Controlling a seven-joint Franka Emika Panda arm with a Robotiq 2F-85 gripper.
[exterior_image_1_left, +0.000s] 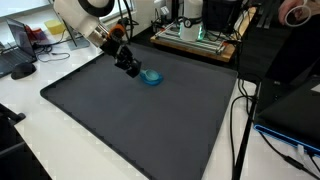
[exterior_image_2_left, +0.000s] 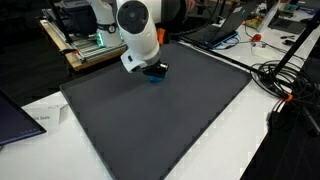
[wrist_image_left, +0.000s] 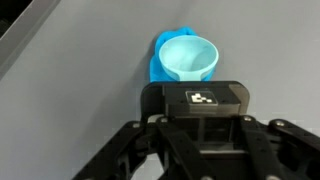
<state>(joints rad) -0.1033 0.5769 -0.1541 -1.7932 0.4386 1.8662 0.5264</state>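
A light blue cup shows its open mouth to the wrist view, just beyond the black body of my gripper. In both exterior views the cup sits low over the dark grey mat, at the tips of the tilted gripper. From the opposite side, only a sliver of the cup shows under the gripper and the white arm. The fingertips are hidden by the gripper body; the jaws stand half open, with the cup's rim at them.
The mat covers most of a white table. A board with electronics stands behind the mat. Cables run along one side, and laptops and clutter sit at the far corner.
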